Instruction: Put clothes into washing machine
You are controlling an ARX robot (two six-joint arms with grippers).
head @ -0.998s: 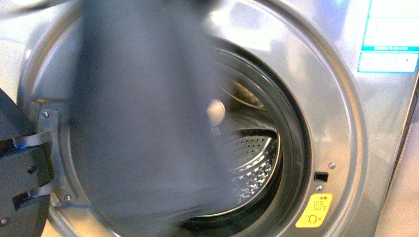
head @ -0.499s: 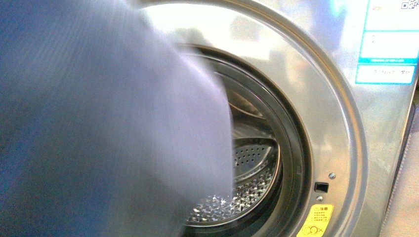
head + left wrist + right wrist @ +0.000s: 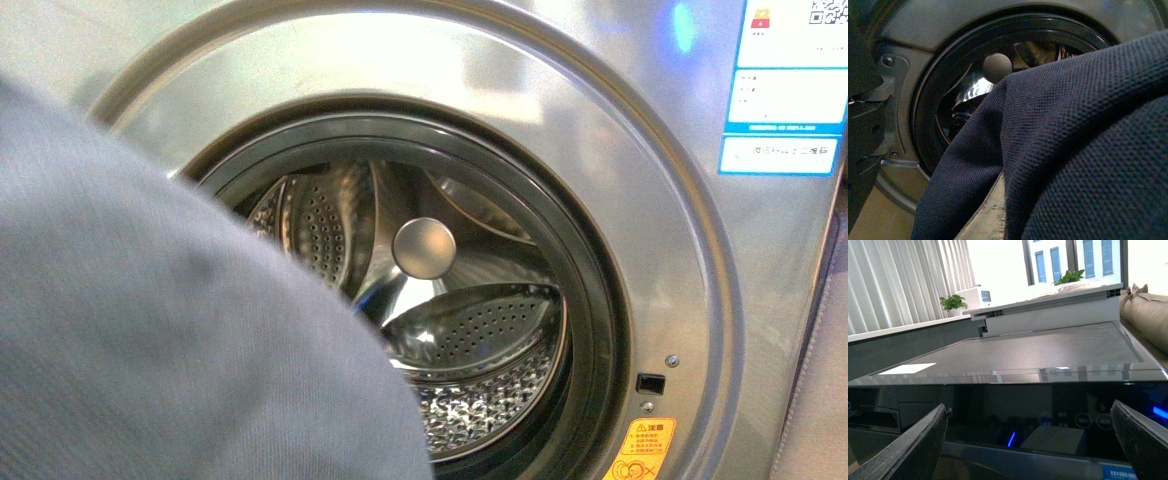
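The silver-grey washing machine [image 3: 690,250] fills the front view, its porthole open on the perforated steel drum [image 3: 470,330]. The slate-blue clothes [image 3: 170,350] hang close to the camera and cover the lower left of the opening. In the left wrist view the same knit clothes [image 3: 1083,145] drape in front of the dark gasket [image 3: 923,125] and hide my left gripper, which is shut on them. My right gripper [image 3: 1033,440] is open and empty, held high before the machine's dark control panel [image 3: 1048,415] and flat top [image 3: 1038,350].
The open door's hinge bracket [image 3: 885,80] and dark door edge [image 3: 860,150] sit beside the porthole. Blue-white labels [image 3: 785,100] and a yellow warning sticker [image 3: 640,445] mark the front panel. Beyond the lid are window blinds [image 3: 898,285] and potted plants [image 3: 954,302].
The clothes have dropped from spanning the opening to its lower left, uncovering the drum and its centre hub. The view has barely shifted.
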